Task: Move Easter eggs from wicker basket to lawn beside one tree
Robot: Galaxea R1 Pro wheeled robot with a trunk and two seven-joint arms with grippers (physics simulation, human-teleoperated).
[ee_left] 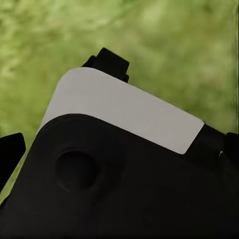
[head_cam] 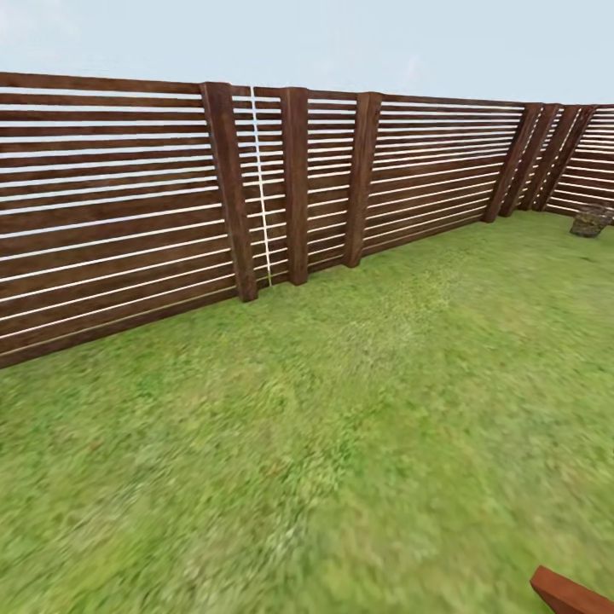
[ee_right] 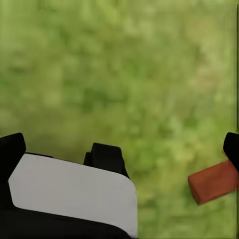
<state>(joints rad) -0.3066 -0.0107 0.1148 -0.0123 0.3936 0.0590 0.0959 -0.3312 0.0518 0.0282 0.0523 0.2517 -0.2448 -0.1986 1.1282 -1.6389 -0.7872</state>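
The left wrist view looks down past a black and pale grey robot body [ee_left: 124, 164] at blurred grass; the left gripper's fingers [ee_left: 11, 152] show only as dark tips at the frame's two edges, well apart, so it stands spread with nothing between them. In the right wrist view the right gripper's fingers [ee_right: 11, 149] likewise sit at opposite edges, spread and empty, over the lawn [ee_right: 124, 74]; a red-brown wooden piece [ee_right: 214, 181] lies on the grass near one tip; whether it touches that tip I cannot tell. From the head view the lawn [head_cam: 341, 426] runs flat to a brown slat fence [head_cam: 111, 213] that bends round at the far right; a small grey-brown object [head_cam: 590, 221], too small to identify, sits near that corner; the same red-brown wood end [head_cam: 567, 593] pokes in at the lower right.
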